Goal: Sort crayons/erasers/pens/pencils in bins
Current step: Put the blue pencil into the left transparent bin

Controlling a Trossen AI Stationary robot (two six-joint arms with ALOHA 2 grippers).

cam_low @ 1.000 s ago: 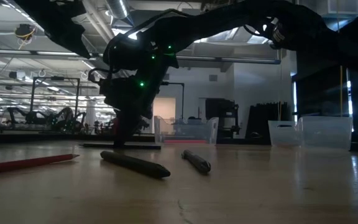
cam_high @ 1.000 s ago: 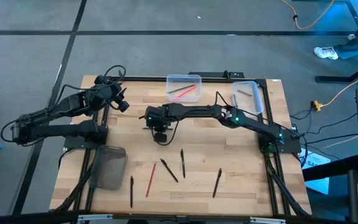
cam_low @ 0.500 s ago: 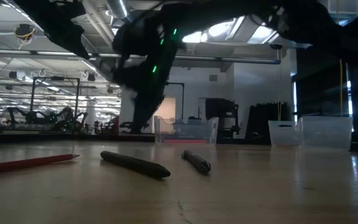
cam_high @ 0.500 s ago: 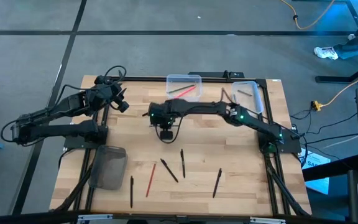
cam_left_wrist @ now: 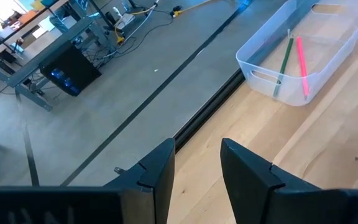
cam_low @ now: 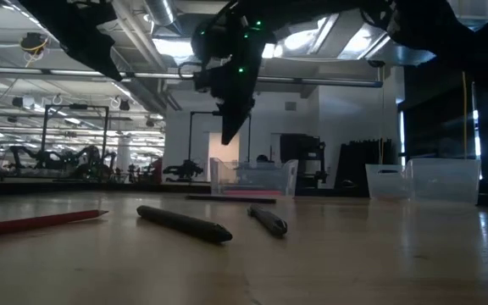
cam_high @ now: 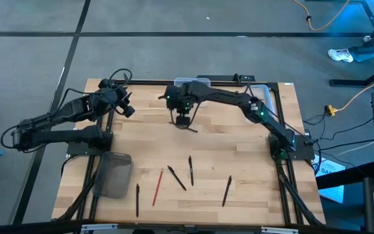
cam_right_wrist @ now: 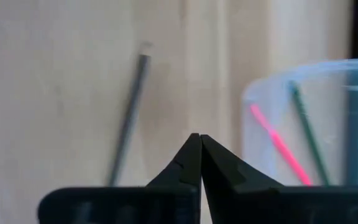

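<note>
Right tool (cam_high: 182, 121) now beside clear bin (cam_left_wrist: 303, 46).

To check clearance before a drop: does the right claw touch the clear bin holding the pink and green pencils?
Apart. The low view shows the right claw hanging above the clear bin, with background visible between its tip and the rim.

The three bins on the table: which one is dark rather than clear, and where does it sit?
The smoky grey bin near the table's front left corner; the two clear bins sit along the far edge.
</note>
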